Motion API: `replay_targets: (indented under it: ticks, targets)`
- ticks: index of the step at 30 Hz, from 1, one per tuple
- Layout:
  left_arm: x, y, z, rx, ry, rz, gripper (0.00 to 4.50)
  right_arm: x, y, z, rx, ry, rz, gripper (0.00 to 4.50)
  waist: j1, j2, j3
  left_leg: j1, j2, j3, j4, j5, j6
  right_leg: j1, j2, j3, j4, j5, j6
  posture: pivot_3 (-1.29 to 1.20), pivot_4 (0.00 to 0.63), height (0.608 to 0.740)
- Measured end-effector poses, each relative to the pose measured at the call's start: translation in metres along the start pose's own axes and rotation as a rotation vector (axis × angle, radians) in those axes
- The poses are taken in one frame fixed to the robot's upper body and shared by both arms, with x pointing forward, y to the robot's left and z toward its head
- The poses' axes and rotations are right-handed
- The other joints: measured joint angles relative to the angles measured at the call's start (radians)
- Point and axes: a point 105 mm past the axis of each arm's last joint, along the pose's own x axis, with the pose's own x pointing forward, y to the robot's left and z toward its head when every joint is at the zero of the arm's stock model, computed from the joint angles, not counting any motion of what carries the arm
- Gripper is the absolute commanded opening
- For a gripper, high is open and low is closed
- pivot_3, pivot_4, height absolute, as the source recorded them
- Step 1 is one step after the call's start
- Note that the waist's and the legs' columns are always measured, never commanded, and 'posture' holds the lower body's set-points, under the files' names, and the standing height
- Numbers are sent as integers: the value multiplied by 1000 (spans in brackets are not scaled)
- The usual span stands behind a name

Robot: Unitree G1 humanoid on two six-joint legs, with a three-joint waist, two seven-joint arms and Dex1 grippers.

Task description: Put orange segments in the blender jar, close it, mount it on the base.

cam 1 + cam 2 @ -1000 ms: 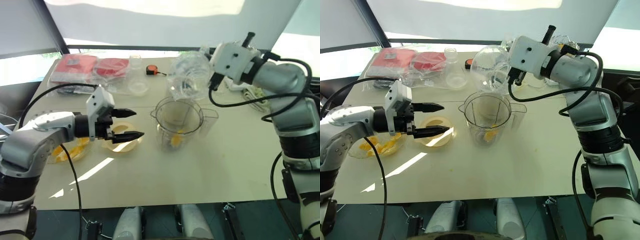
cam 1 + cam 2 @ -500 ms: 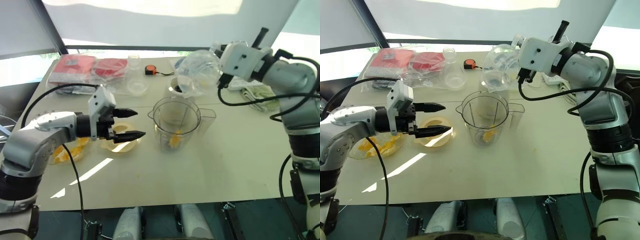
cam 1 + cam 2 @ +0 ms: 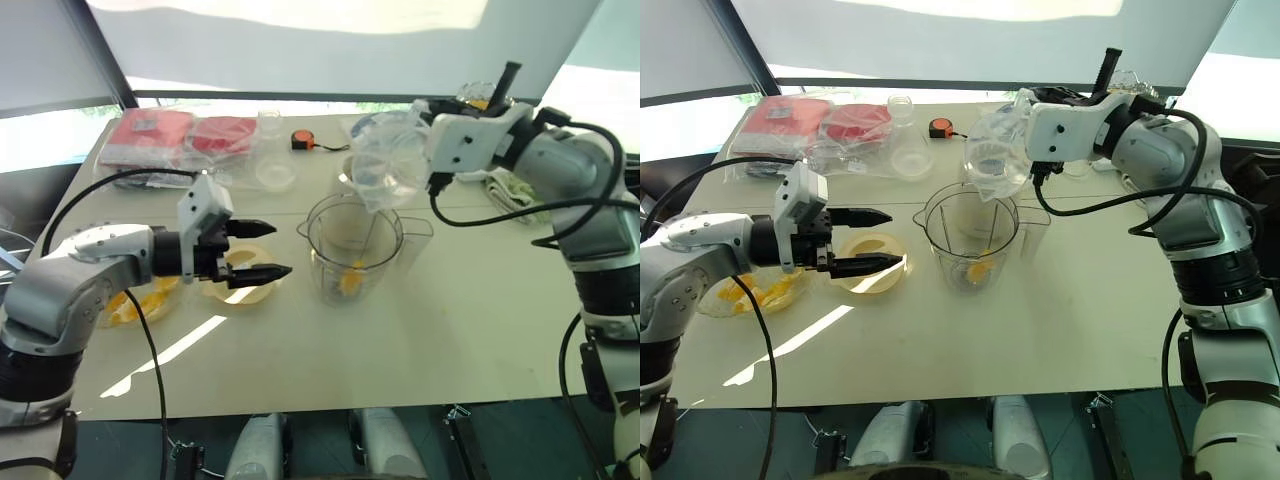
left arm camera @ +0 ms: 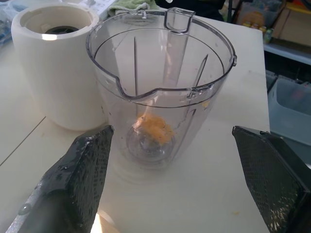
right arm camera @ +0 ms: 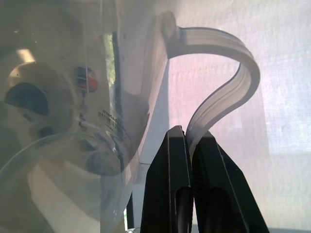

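Orange segments (image 4: 153, 128) lie in the jar (image 3: 354, 245); lid and base (image 4: 56, 63) remain; right end effector (image 5: 189, 145) pinches a clear jug's (image 3: 995, 160) handle, left end effector (image 3: 262, 249) gapes

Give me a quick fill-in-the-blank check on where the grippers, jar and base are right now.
1. The right gripper is shut on the handle of a clear ____.
2. The left gripper is ____ and holds nothing.
3. The orange segments lie at the bottom of the ____.
4. The base stands right ____ the blender jar.

Missing: jug; open; blender jar; beside
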Motion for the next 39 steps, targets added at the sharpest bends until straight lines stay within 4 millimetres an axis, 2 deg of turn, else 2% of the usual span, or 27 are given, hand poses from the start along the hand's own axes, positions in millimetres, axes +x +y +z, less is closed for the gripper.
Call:
replay_targets:
  ticks: [5,23,39]
  targets:
    - [1,1,0,-1,-4,7,4078,2,-11,4,-91,-17,-43,59,-1,0,0,0,0,0,0,0,0,0,0,0,0,0,0,0,150,740]
    - [3,2,0,-6,-17,14,4078,3,-15,7,-245,-70,-85,59,-1,0,0,0,0,0,0,0,0,0,0,0,1,0,0,0,150,740]
    - [5,1,0,-13,-32,9,4078,2,-33,21,-381,-152,-202,59,-1,0,0,0,0,0,0,0,0,0,0,0,1,0,0,0,150,740]
